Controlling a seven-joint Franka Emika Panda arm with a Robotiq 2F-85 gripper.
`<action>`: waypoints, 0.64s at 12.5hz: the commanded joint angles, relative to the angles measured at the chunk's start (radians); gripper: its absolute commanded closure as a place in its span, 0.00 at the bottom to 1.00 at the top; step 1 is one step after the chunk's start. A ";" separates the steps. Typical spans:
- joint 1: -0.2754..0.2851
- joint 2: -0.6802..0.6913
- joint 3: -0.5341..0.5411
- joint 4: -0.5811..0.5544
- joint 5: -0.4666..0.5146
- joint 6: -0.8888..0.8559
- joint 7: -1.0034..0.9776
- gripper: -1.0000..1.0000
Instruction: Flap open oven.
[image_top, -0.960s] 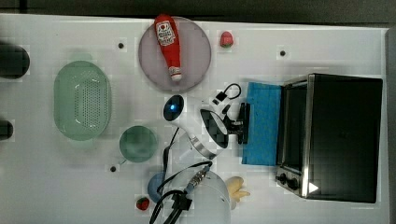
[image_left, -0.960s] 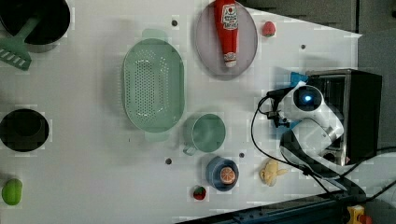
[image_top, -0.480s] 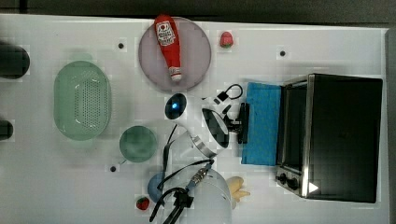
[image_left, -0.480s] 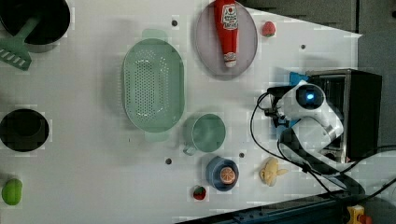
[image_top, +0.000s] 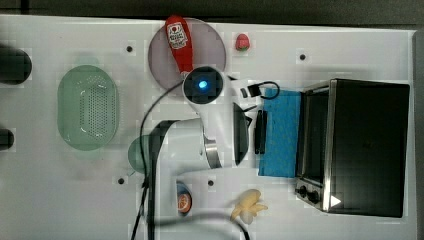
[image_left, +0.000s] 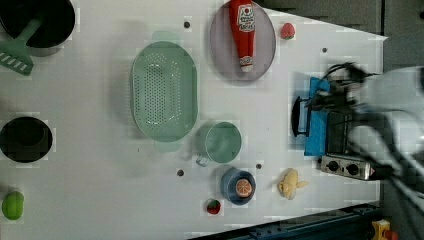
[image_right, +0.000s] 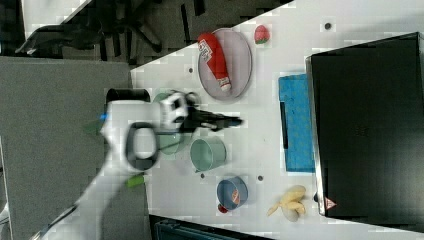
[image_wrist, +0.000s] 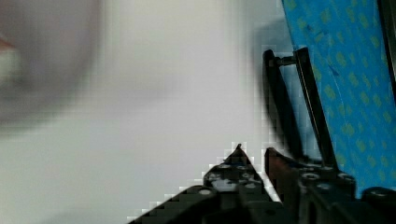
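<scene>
Lying flat, oven (image_top: 367, 145) door (image_top: 281, 134), handle (image_top: 260, 132) edge beside fingers (image_wrist: 240, 161).

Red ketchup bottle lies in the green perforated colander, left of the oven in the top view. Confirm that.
Wrong: the red ketchup bottle lies on the round grey plate, not in the green perforated colander. The top view shows it, left of the oven.

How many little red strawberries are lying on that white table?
2. One strawberry sits beside the grey plate with the ketchup bottle; another strawberry lies by the blue bowl. More may be hidden under the arm.
</scene>
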 joint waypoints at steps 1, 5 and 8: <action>-0.015 -0.184 -0.030 0.130 0.173 -0.134 0.067 0.83; -0.014 -0.300 -0.039 0.318 0.173 -0.526 0.091 0.83; -0.015 -0.297 -0.034 0.413 0.162 -0.630 0.163 0.83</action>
